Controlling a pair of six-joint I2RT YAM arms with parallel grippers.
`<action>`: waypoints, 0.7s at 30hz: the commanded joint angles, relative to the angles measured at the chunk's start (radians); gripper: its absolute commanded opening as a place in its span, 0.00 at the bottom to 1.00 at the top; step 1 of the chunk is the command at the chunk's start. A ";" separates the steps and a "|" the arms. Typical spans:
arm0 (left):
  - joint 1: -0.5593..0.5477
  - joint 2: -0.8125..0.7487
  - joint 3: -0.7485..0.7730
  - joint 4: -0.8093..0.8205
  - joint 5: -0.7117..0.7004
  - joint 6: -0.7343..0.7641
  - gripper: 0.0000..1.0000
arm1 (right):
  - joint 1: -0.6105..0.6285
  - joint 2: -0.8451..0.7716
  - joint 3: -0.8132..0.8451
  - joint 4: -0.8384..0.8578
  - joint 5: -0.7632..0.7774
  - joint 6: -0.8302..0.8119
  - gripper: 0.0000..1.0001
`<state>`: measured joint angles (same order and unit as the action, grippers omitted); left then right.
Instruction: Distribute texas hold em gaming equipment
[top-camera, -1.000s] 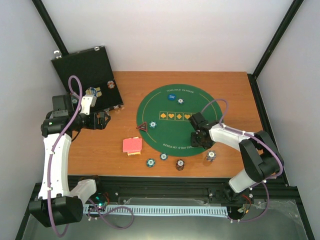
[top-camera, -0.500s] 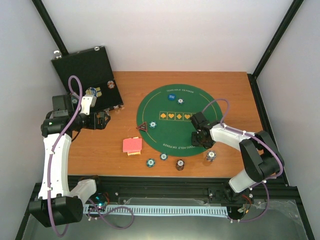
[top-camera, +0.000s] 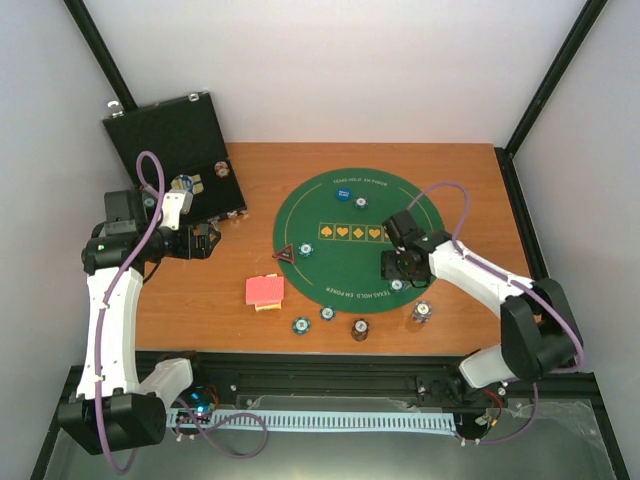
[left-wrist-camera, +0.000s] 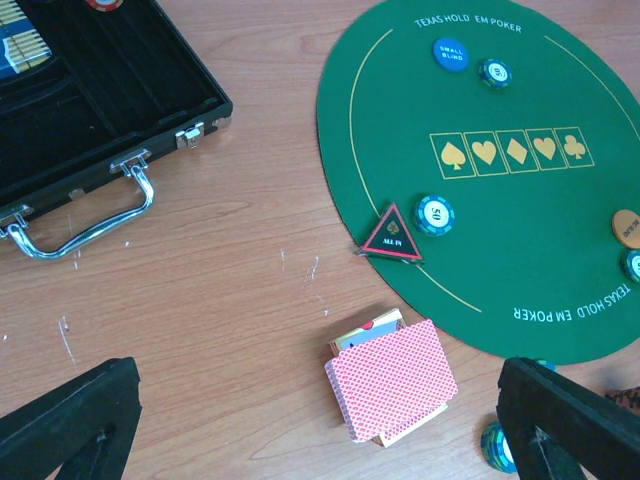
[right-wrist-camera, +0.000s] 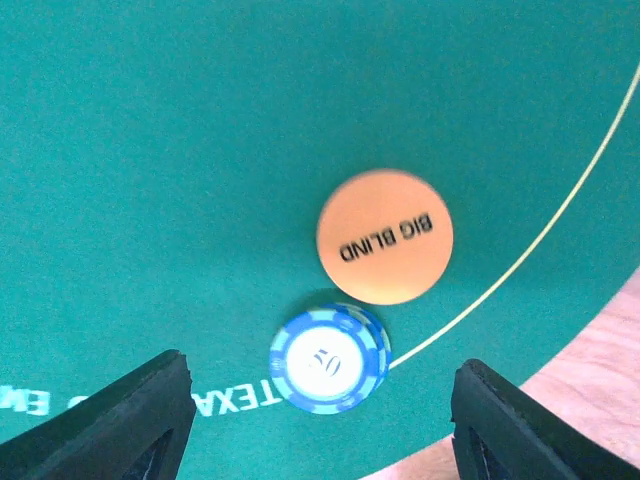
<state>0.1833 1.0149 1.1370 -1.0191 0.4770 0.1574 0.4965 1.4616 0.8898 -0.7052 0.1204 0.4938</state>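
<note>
Green mat (left-wrist-camera: 520, 230): "TEXAS HOLD EM POKER". Blue disc (left-wrist-camera: 450, 53): "SMALL BLIND". Orange disc (right-wrist-camera: 385, 237): "BIG BLIND". Triangle (left-wrist-camera: 392, 235): "ALL IN". Chip (right-wrist-camera: 328, 360): "50".

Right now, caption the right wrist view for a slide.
Open right tool above orange Big Blind button and blue 50 chip on green mat.

Tally outside the case (top-camera: 165, 130): five teal chips (left-wrist-camera: 436, 214), one brown chip stack (top-camera: 360, 328), one purple-white chip stack (top-camera: 422, 311), one blue button (left-wrist-camera: 450, 53), one orange button (right-wrist-camera: 385, 236), one triangular button (left-wrist-camera: 392, 233), one red-backed deck (left-wrist-camera: 392, 378), one green mat (left-wrist-camera: 500, 240).

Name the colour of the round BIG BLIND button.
The BIG BLIND button is orange with black lettering, best seen in the right wrist view.
</note>
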 joint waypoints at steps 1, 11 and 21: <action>0.006 -0.021 0.023 -0.006 0.002 0.000 1.00 | 0.072 -0.065 0.085 -0.088 0.047 0.014 0.68; 0.006 -0.019 0.026 -0.008 0.011 -0.005 1.00 | 0.530 -0.014 0.110 -0.151 0.098 0.229 0.70; 0.006 -0.019 0.025 -0.006 0.018 -0.009 1.00 | 0.629 -0.056 -0.003 -0.136 0.068 0.312 0.71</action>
<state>0.1833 1.0100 1.1370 -1.0195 0.4801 0.1570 1.1057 1.4425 0.9283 -0.8349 0.1898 0.7498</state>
